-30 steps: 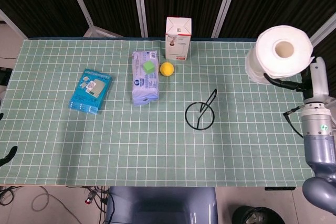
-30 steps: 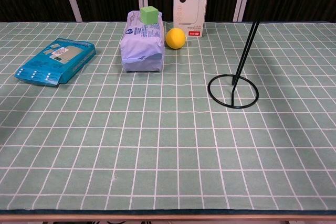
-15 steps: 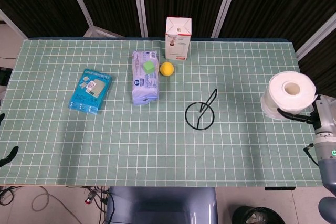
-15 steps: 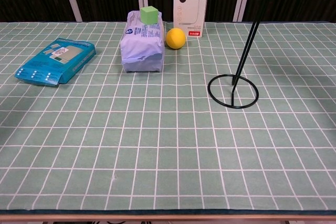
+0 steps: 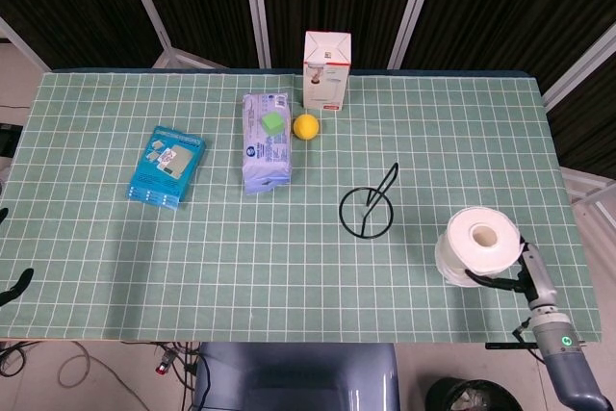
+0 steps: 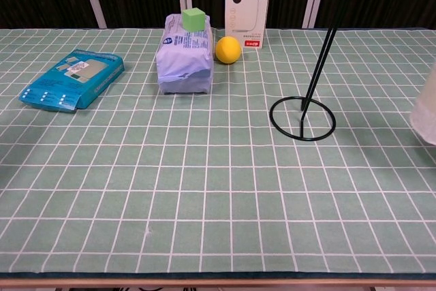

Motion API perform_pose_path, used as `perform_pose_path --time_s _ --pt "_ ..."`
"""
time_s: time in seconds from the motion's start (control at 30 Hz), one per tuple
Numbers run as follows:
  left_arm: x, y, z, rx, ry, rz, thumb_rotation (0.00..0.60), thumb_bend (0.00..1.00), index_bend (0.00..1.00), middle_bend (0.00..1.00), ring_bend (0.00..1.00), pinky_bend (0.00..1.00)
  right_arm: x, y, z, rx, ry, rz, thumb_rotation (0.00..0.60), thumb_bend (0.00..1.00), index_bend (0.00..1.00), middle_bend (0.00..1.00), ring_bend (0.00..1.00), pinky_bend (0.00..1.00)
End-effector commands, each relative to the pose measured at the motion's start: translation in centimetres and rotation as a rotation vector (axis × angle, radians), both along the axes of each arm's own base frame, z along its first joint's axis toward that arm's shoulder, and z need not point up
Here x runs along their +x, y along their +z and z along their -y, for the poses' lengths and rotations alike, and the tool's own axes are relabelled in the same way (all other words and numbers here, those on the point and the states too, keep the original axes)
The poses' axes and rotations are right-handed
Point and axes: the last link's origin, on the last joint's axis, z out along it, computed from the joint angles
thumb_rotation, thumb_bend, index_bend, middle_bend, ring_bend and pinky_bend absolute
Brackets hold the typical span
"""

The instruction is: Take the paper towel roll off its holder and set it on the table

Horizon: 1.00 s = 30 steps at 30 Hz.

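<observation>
At the far left of the green gridded tabletop [image 5: 115,267] lies a flat teal packet [image 5: 166,166], angled a little. Well to its right sits a pale blue pack of wipes [image 5: 266,141] with a small green cube [image 5: 274,123] resting on top of it. Just beside the pack, on its right, is a yellow ball [image 5: 306,126], and behind the ball a white and red carton [image 5: 327,70] stands upright near the back edge.

Nearer the middle is the black wire holder [image 5: 368,209], a ring base flat on the tabletop with a thin post rising from it; the post is bare. In the chest view the post [image 6: 327,46] leans slightly and runs out of the top of the picture.

To the right of the holder, well apart from it and near the front edge, is the white paper towel roll [image 5: 475,246], seen end on with its cardboard core facing up. The right robot hand [image 5: 507,281] grips it, dark fingers [image 5: 496,283] wrapping the roll's lower right side. The roll is held clear of the tabletop. In the chest view only a white sliver of the roll [image 6: 426,110] shows at the right edge.

The left robot hand shows only its dark fingertips at the left edge of the head view.
</observation>
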Motion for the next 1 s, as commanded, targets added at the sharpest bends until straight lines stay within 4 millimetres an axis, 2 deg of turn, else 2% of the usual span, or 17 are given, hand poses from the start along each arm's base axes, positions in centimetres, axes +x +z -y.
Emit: perform_pose_path --time_s 0.03,0.2,0.37,0.6,0.73,0.8,0.9,1.0 --pt "0.0 0.0 0.0 0.001 0.001 0.001 0.600 0.22 0.05 0.00 0.00 0.00 0.7 -2.4 -0.2 0.013 0.020 0.025 0.600 0.00 0.35 0.30 0.28 0.14" --pt "-0.1 0.1 -0.1 -0.001 0.003 0.001 0.600 0.22 0.05 0.00 0.00 0.00 2.2 -5.6 0.3 0.019 0.047 0.041 0.600 0.00 0.35 0.30 0.28 0.14" --pt "-0.1 0.1 -0.1 0.000 0.003 0.002 0.600 0.22 0.05 0.00 0.00 0.00 3.3 -8.0 0.5 0.029 0.057 0.055 0.600 0.00 0.35 0.30 0.26 0.12" --pt "-0.1 0.0 -0.1 -0.003 0.001 0.002 0.600 0.22 0.05 0.00 0.00 0.00 4.2 -9.8 0.2 0.016 0.074 0.053 0.600 0.00 0.35 0.29 0.25 0.11" --pt "-0.2 0.1 -0.1 -0.001 0.004 0.002 0.600 0.22 0.05 0.00 0.00 0.00 4.4 -10.7 0.1 0.015 0.088 0.036 0.600 0.00 0.35 0.25 0.19 0.08" --pt "-0.2 0.1 -0.1 -0.001 0.003 0.001 0.600 0.22 0.05 0.00 0.00 0.00 4.4 -11.2 -0.3 0.036 0.099 0.031 0.600 0.00 0.28 0.19 0.13 0.04" --pt "-0.1 0.0 -0.1 -0.004 0.003 -0.001 0.600 0.22 0.05 0.00 0.00 0.00 4.4 -11.7 -0.9 0.078 0.117 0.020 0.600 0.00 0.13 0.08 0.04 0.00" --pt "-0.1 -0.1 -0.1 -0.005 0.002 -0.001 0.600 0.22 0.05 0.00 0.00 0.00 4.5 -12.1 -1.3 0.119 0.128 0.018 0.600 0.00 0.02 0.01 0.00 0.00"
